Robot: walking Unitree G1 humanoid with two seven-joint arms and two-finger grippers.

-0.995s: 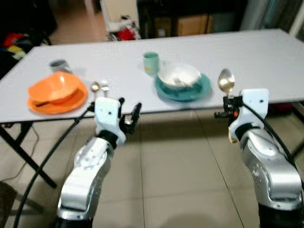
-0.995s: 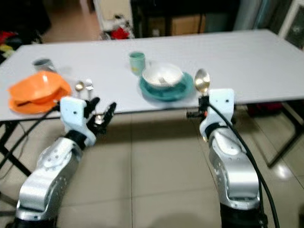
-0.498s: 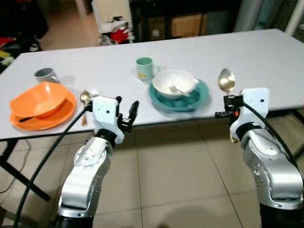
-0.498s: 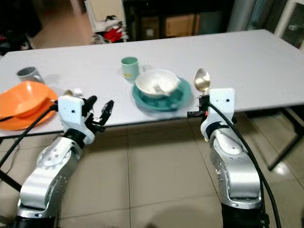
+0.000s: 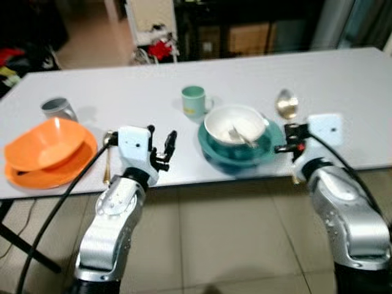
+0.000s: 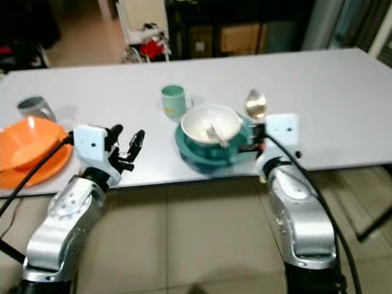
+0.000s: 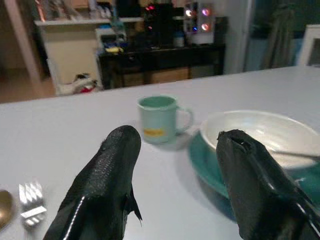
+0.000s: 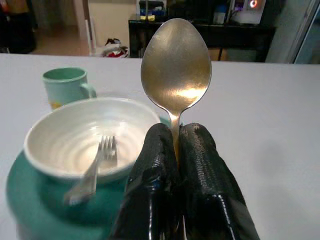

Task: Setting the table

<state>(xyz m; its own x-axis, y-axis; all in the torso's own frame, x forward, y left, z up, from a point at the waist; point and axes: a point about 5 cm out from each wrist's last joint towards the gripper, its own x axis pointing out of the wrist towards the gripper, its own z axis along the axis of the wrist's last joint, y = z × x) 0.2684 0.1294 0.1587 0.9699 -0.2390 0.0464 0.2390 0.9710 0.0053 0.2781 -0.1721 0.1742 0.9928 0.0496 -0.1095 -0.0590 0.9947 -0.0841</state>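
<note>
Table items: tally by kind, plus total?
Mugs: 2, a mint-green ceramic mug and a grey mug.
Bowls: 2, a white ribbed bowl and an orange bowl.
Plates: 2, a teal plate and an orange plate.
Spoons: 2, one gold spoon in the right gripper, one on the table.
Forks: 2, one in the white bowl, one on the table.
Total: 10.

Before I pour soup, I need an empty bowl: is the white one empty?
No. The white bowl, sitting on the teal plate, has a fork lying inside; no food visible.

Silver arms, white wrist blocks, black cables, black jaws.
</note>
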